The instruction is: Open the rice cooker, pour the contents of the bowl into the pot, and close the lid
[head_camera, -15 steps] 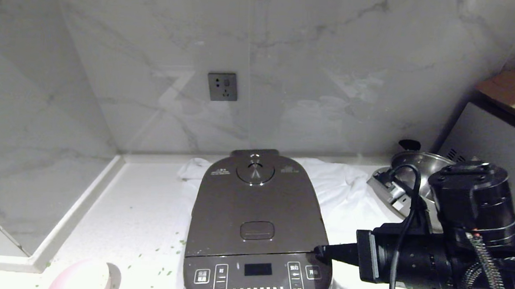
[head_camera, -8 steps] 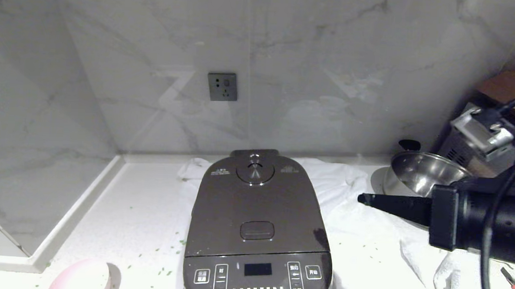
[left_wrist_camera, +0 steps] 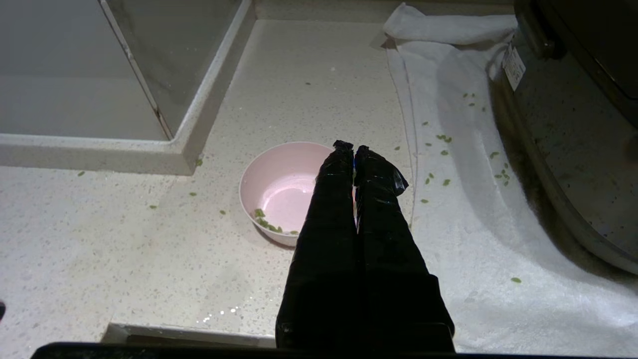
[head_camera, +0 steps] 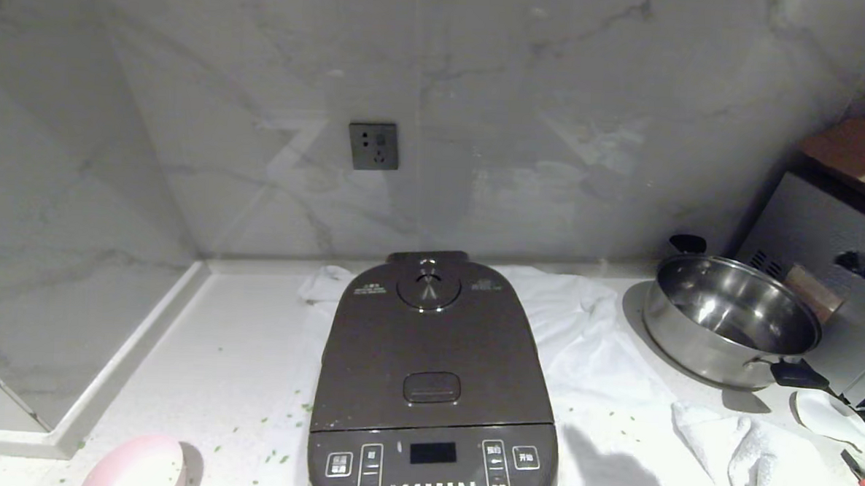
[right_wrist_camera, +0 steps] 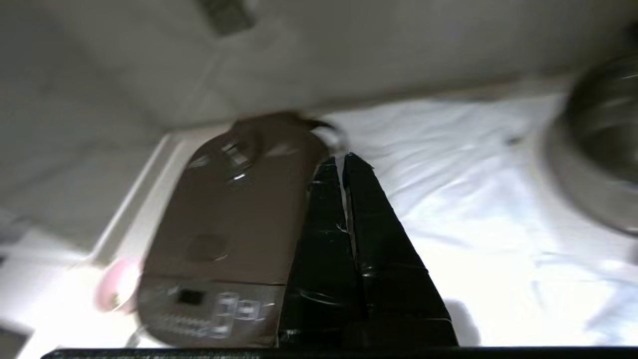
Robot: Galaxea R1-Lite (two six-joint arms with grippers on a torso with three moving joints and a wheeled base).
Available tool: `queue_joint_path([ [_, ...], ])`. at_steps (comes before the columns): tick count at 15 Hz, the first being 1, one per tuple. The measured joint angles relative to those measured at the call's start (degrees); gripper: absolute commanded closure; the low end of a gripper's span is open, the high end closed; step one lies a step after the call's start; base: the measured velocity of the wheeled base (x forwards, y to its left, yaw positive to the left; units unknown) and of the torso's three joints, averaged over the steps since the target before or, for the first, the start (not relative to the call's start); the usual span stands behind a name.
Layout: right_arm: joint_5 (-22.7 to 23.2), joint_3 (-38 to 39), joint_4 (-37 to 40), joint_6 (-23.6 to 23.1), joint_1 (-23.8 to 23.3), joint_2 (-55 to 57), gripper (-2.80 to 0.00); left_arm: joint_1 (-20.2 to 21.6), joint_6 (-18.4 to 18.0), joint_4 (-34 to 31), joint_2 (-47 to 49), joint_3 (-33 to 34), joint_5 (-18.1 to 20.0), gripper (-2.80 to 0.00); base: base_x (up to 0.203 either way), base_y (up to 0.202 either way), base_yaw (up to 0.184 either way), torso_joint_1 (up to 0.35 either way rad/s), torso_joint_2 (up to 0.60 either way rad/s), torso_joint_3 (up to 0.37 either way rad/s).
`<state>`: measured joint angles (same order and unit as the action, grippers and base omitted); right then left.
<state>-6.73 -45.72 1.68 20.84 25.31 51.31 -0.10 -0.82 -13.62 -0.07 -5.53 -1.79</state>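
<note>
1. The cooker (head_camera: 434,378) sits close to the rear wall, lid (head_camera: 428,345) shut, long axis front to back, panel forward.
2. The bowl (head_camera: 138,467) stands at its front-left; a steel pan (head_camera: 728,322) at back-right.
3. Both the left gripper (left_wrist_camera: 354,149) and right gripper (right_wrist_camera: 344,162) have fingers pressed together, empty.

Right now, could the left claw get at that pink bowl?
Probably yes. The left claw hangs shut well above and short of the pink bowl, with nothing between them; it would need to open first to take the rim.
</note>
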Motion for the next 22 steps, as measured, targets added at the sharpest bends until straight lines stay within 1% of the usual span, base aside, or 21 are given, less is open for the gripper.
queue_joint_path([
  [4, -1.07, 1.78, 5.60, -4.01, -8.60, -10.73, 0.00, 0.00, 0.13, 0.00, 0.00, 0.00, -0.01, 0.00, 0.000, 0.000, 0.000, 0.000, 0.00, 0.000],
  [6, -1.95, 2.07, 9.40, -6.93, -12.42, -15.32, 0.00, 0.00, 0.14, -0.02, 0.00, 0.00, -0.02, 0.00, 0.000, 0.000, 0.000, 0.000, 0.00, 0.000],
  [8, -2.39, 2.26, 12.93, -7.86, -16.17, -19.39, 0.00, -0.01, 0.12, -0.02, 0.00, 0.00, -0.05, 0.00, 0.000, 0.000, 0.000, 0.000, 0.00, 0.000],
  [9, -2.44, 2.68, 14.00, -8.37, -18.29, -21.38, 0.00, -0.01, 0.13, -0.02, 0.00, 0.00, -0.05, 0.00, 0.000, 0.000, 0.000, 0.000, 0.00, 0.000],
  [11, -2.34, 4.73, 14.72, -11.15, -21.87, -25.60, 0.00, -0.04, 0.18, -0.02, 0.00, 0.00, -0.10, 0.00, 0.000, 0.000, 0.000, 0.000, 0.00, 0.000],
  [13, -1.84, 7.52, 14.77, -14.12, -23.59, -30.56, 0.00, -0.09, 0.49, 0.00, 0.00, 0.00, -0.10, 0.00, 0.000, 0.000, 0.000, 0.000, 0.00, 0.000],
  [16, -0.21, 14.36, 14.93, -21.66, -24.71, -40.35, 0.00, -0.06, 0.82, 0.00, 0.00, 0.00, -0.13, 0.00, 0.000, 0.000, 0.000, 0.000, 0.00, 0.000],
  [17, 0.24, 16.94, 15.11, -23.26, -24.90, -43.41, 0.00, -0.04, 0.82, 0.00, 0.00, 0.00, -0.11, 0.00, 0.000, 0.000, 0.000, 0.000, 0.00, 0.000],
  [19, 1.14, 22.76, 15.26, -24.40, -25.07, -47.78, 0.00, -0.04, 0.82, 0.00, 0.00, 0.00, -0.11, 0.00, 0.000, 0.000, 0.000, 0.000, 0.00, 0.000],
  [22, 2.74, 30.88, 13.80, -26.20, -25.13, -50.35, 0.00, -0.06, 0.82, 0.00, 0.00, 0.00, -0.10, 0.00, 0.000, 0.000, 0.000, 0.000, 0.00, 0.000],
])
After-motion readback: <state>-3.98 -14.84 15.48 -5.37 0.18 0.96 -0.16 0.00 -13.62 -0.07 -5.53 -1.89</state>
